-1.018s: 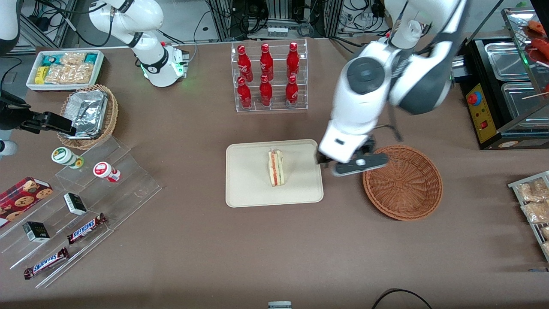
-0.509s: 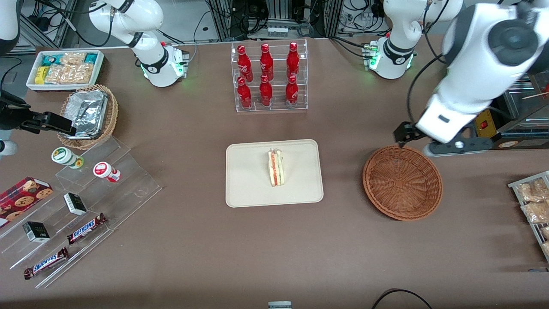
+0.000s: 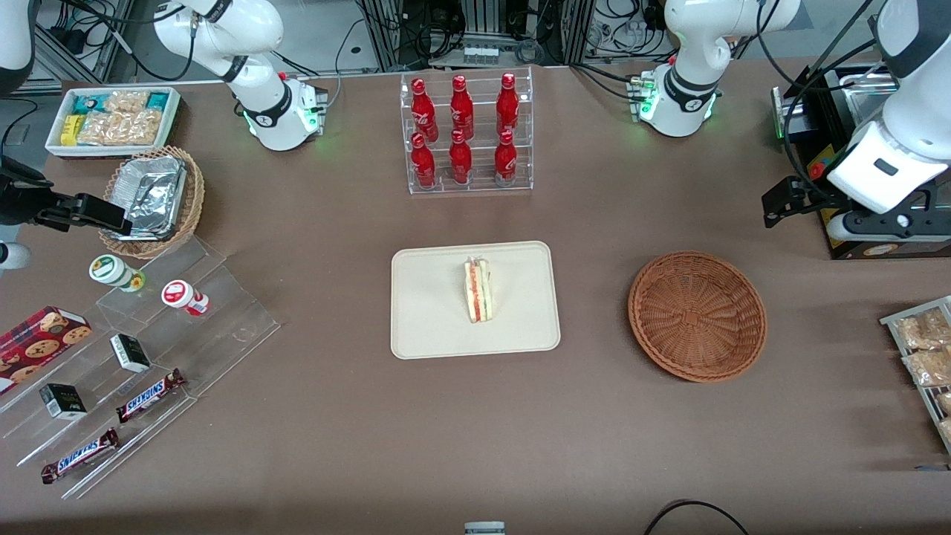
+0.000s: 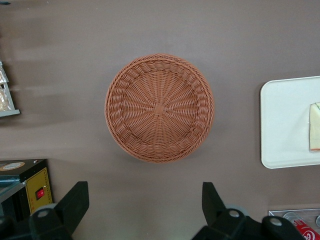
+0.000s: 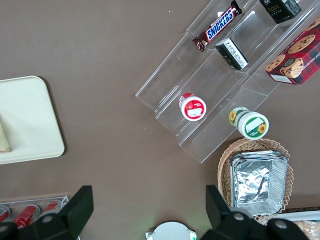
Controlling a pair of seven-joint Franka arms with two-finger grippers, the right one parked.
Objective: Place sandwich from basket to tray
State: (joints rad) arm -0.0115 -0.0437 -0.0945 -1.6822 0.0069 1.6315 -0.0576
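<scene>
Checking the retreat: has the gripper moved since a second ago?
Yes. The gripper, open, went from the tray edge past the basket toward the working arm's end.

One sandwich [image 3: 478, 290], one tray [image 3: 423, 334], one basket [image 3: 697, 316], six bottles [image 3: 461, 157].

Gripper [image 4: 142, 212] hangs high near the working arm's end of the table, fingers spread wide with nothing between them. Bare table between basket [image 3: 697, 316] and tray [image 3: 475, 299] — an open lane. Only the sandwich [image 3: 478, 289] stands on the tray. Bottle rack [image 3: 466, 132] sits farther from the camera, well apart.
</scene>
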